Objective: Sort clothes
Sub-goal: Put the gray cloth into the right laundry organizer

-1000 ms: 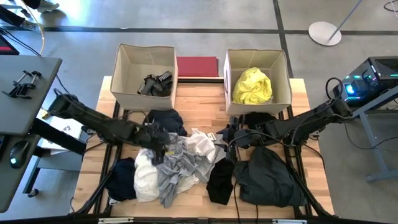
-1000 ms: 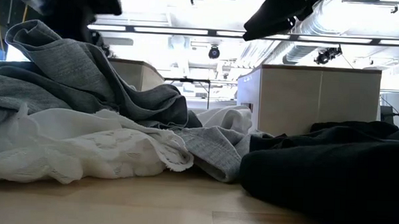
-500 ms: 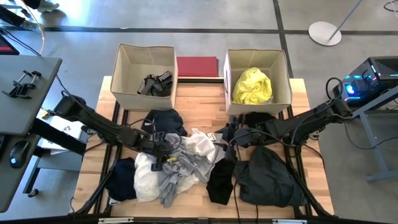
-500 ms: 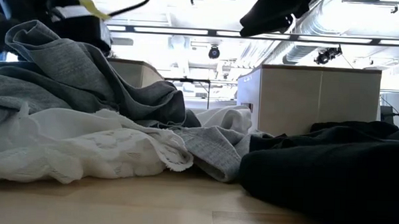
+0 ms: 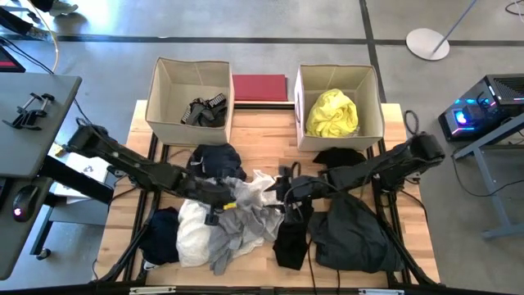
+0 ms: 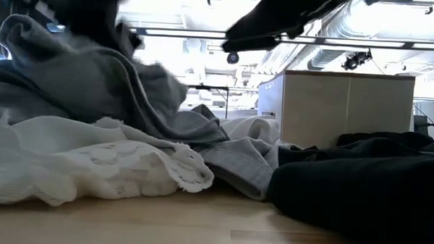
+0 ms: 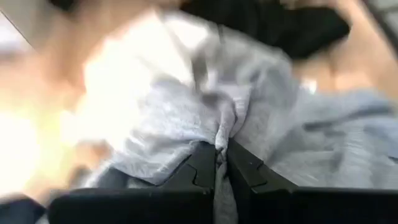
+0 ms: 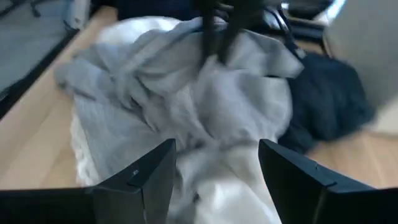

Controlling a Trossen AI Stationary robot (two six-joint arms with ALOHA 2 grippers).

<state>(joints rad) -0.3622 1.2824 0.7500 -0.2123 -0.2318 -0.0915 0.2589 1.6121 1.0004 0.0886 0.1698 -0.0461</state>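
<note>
A pile of clothes lies mid-table: a grey garment (image 5: 239, 220), a white one (image 5: 192, 233), a navy one (image 5: 218, 157), a dark one (image 5: 160, 233), a small black one (image 5: 290, 239) and a large black one (image 5: 352, 233). A yellow garment (image 5: 332, 113) lies in the right box, and a dark patterned one (image 5: 205, 111) in the left box. My left gripper (image 5: 228, 197) is shut on the grey garment (image 7: 186, 112). My right gripper (image 5: 286, 192) is open and empty over the pile's right side, its fingers apart above grey and white cloth (image 8: 214, 168). My left gripper pinches a gathered fold of the grey garment (image 7: 221, 132) between its two fingers. The fingers slant down onto it from the table's left. Creases in the cloth run in toward the fingers. The rest of the garment lies on the pile.
Two beige boxes (image 5: 190, 72) (image 5: 337, 75) stand at the table's far side with a flat dark-red rectangle (image 5: 260, 88) between them. Another black garment (image 5: 340, 156) lies in front of the right box. Bare wood shows along the near edge (image 6: 199, 223).
My left gripper has gone toward the table's right edge over the pile, and the grey garment's upper folds have shifted with it. My right gripper has gone toward the table's left and near edges, in over the pile.
</note>
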